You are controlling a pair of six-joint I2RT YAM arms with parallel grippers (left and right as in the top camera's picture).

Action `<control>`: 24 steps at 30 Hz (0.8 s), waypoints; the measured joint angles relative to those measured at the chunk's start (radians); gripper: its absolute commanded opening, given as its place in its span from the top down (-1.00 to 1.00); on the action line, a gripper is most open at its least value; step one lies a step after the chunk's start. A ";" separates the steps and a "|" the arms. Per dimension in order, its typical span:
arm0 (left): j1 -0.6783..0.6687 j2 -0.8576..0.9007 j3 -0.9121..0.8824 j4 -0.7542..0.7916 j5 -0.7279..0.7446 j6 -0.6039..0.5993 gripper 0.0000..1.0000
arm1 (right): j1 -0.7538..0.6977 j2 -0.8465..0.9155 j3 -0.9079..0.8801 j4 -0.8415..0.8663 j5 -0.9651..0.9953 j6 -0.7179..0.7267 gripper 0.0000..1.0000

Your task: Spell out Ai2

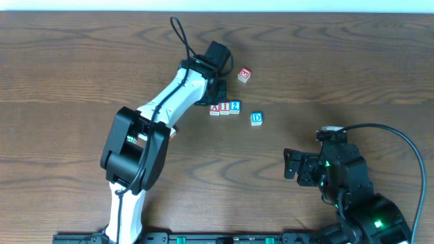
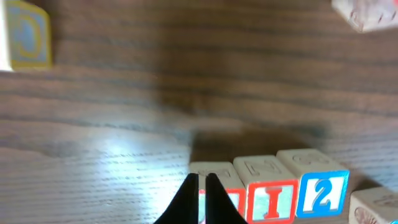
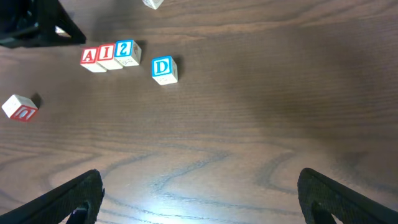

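We start at the left claw (image 2: 202, 182). Its two black tips are close together and hold nothing. From above, it sits just beside the row of letters, at about 10 o'clock from it. In the left wrist view the tips stand in front of the A block (image 2: 217, 169) and hide part of its red letter. We cannot tell if they touch it.

We count three blocks in the row: the A block, the I block (image 1: 224, 108) and the 2 block (image 1: 234, 106). They sit side by side, touching, and read A, I, 2 from 9 o'clock to 3 o'clock on the brown table (image 1: 339, 68). The A and the I have red frames. The 2 has a blue one.

We see more blocks around them. The D block (image 1: 256, 118) lies near the 2 block at 4 o'clock, with a gap between them. A red-topped block (image 1: 244, 74) lies at 1 o'clock from the 2 block, turned a bit. A small block (image 1: 173, 133) peeks out at 8 o'clock from the A block, and the white left arm (image 1: 169, 102) covers part of it.

The right claw (image 1: 291, 165) is well apart, at 5 o'clock from the row. Its fingers (image 3: 74, 199) are spread wide, with only wood between them.
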 measured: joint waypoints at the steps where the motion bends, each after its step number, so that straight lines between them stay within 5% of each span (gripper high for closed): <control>1: 0.006 0.000 0.005 -0.001 0.000 0.000 0.88 | 0.000 0.000 0.000 0.000 0.000 0.000 -0.99; 15: 0.056 -0.115 0.090 -0.082 -0.113 0.012 0.83 | 0.000 0.000 0.000 0.000 0.000 0.000 -0.98; 17: 0.073 -0.200 0.100 -0.082 -0.148 0.035 0.26 | 0.000 0.000 0.000 0.000 0.000 0.000 -0.99; 18: 0.080 -0.251 0.107 -0.082 -0.164 0.051 -0.21 | 0.000 0.000 0.000 0.000 0.000 0.000 -0.98; 19: 0.086 -0.313 0.116 -0.082 -0.179 0.062 -0.94 | 0.000 0.000 0.000 0.000 0.000 0.000 -0.98; 24: 0.083 -0.522 0.141 -0.106 -0.207 0.089 -0.91 | 0.000 0.000 0.000 0.000 0.000 0.000 -0.98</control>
